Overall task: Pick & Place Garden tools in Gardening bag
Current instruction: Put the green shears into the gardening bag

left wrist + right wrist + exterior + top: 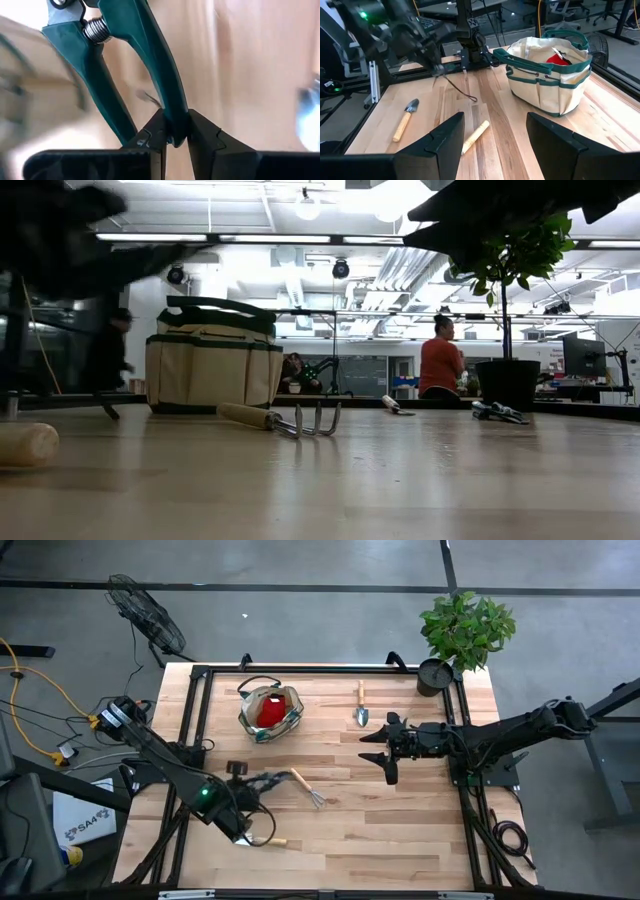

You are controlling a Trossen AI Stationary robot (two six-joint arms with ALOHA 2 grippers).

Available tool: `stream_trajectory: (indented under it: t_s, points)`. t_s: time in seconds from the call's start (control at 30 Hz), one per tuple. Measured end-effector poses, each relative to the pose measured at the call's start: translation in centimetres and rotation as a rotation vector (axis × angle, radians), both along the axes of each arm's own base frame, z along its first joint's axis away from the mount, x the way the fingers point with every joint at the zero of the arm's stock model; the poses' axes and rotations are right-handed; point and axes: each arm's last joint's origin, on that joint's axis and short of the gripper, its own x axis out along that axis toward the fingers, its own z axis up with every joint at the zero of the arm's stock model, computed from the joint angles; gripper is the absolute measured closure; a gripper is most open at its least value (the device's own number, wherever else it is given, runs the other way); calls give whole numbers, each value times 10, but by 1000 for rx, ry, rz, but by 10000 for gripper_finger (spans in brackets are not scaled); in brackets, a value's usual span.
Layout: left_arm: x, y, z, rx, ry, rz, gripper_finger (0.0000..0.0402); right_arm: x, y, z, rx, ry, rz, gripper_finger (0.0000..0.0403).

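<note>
Shears [135, 60] with dark teal handles sit clamped in the left gripper [175, 137], whose fingers [155, 132] pinch one handle; the spring between the handles shows above them. From overhead, that gripper [262, 781] is at the front left of the surface [400, 830], with the shears [268, 780] a blurred dark shape lifted off the wood. Near the left arm's wrist lies a wooden handle [277, 841], the rest of that tool hidden under the arm. Just right of the gripper the rake [306, 788] lies flat, tines pointing right and toward the front. Behind it, toward the back, stands the bag [270, 712], beige with green trim, upright and open, with something red [272, 710] inside. In the right wrist view the bag [552, 82] shows the red thing [559, 59] poking above its rim. Right of the bag a trowel [361, 705] lies with its blade toward the front. The right gripper [385, 745] hovers just right of the trowel at mid-surface, its fingers [445, 137] spread wide and holding nothing. A second pair of shears [498, 412] rests near the black pot [434, 675] of the plant [468, 628] at the back right corner.
</note>
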Motion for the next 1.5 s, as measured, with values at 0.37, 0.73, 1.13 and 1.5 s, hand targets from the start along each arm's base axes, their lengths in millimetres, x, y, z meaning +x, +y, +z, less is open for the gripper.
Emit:
stream_trajectory:
  t_s: [0.37,0.73,1.13,1.5]
  points:
    - [28,-4,36,245,-359,-84,360,1,0,4,-2,-42,4,197]
    - [64,40,39,413,-177,-318,360,1,0,7,33,-76,0,197]
    - [80,61,49,952,154,-727,360,3,-10,21,110,-225,-50,197]
    - [93,71,61,1239,379,-860,360,5,-19,33,211,-291,8,197]
